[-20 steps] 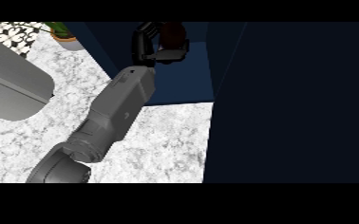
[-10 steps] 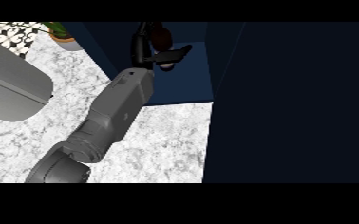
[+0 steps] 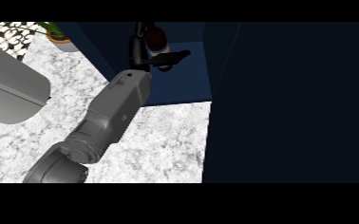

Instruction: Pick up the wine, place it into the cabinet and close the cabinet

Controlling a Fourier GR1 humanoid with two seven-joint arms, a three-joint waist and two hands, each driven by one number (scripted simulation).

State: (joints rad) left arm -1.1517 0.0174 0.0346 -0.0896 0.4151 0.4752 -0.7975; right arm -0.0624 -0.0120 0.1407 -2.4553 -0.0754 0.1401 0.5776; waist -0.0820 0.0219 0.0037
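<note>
**One bottle in the cabinet, one open hand beside it**

Only one hand is on show here: the left hand [image 3: 148, 60], at the end of a single grey forearm [image 3: 116, 109] that runs up from the lower left across the marbled tabletop [image 3: 165, 142]. The hand is inside the one dark-blue cabinet [image 3: 179, 88], which stands open with its inside in plain sight.

And there is the wine bottle [image 3: 156, 38], just the one, dark red and upright, deep in the cabinet near its back. The fingers [image 3: 133, 45] stretch straight up along the bottle's left side, and the thumb [image 3: 175, 55] sticks out to the right just below it. That is a spread, open hand with nothing curled around the bottle. Whether any finger touches the glass cannot be told from this angle.

At the far upper left, well apart from the action, one potted plant [image 3: 57, 37] sits on the tabletop next to one black-and-white patterned surface [image 3: 14, 32].
</note>
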